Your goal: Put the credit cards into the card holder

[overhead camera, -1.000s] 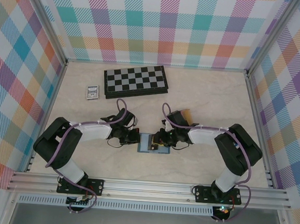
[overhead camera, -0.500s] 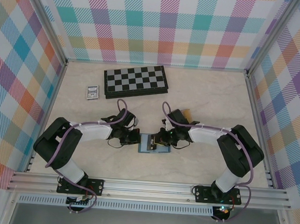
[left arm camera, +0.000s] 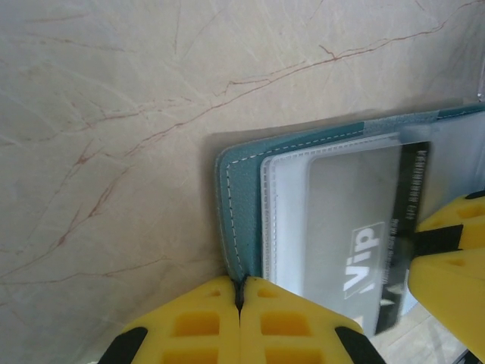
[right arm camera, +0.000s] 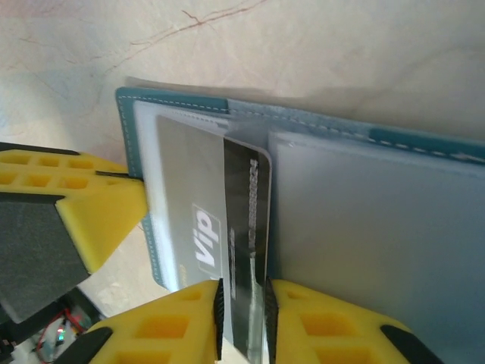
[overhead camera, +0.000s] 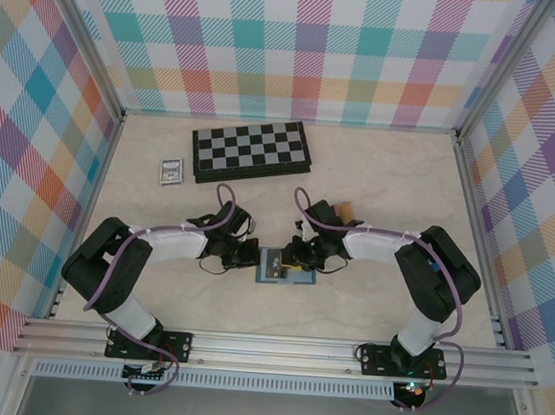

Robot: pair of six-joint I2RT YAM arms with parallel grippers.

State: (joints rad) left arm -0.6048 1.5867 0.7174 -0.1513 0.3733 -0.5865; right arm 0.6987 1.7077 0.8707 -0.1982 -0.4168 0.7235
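The teal card holder [overhead camera: 290, 272] lies open on the table between my two arms. My left gripper [left arm camera: 241, 292] is shut on the stitched left edge of the holder [left arm camera: 241, 182]. A dark "Vip" credit card [right arm camera: 246, 205] sits mostly inside a clear slot of the holder [right arm camera: 379, 220], with a dark strip still outside. My right gripper [right arm camera: 242, 318] stands a little open, its jaws astride the near end of that strip without pinching it. The card [left arm camera: 356, 220] also shows in the left wrist view. A tan card [overhead camera: 347, 211] peeks out behind my right wrist.
A black-and-white chessboard [overhead camera: 251, 151] lies at the back of the table. A small silver-framed rectangle [overhead camera: 172, 170] sits to its left. Plaid walls close the table on three sides. The metal rail and arm bases run along the near edge.
My right gripper has stayed over the holder, still a little open. The left arm has not moved.
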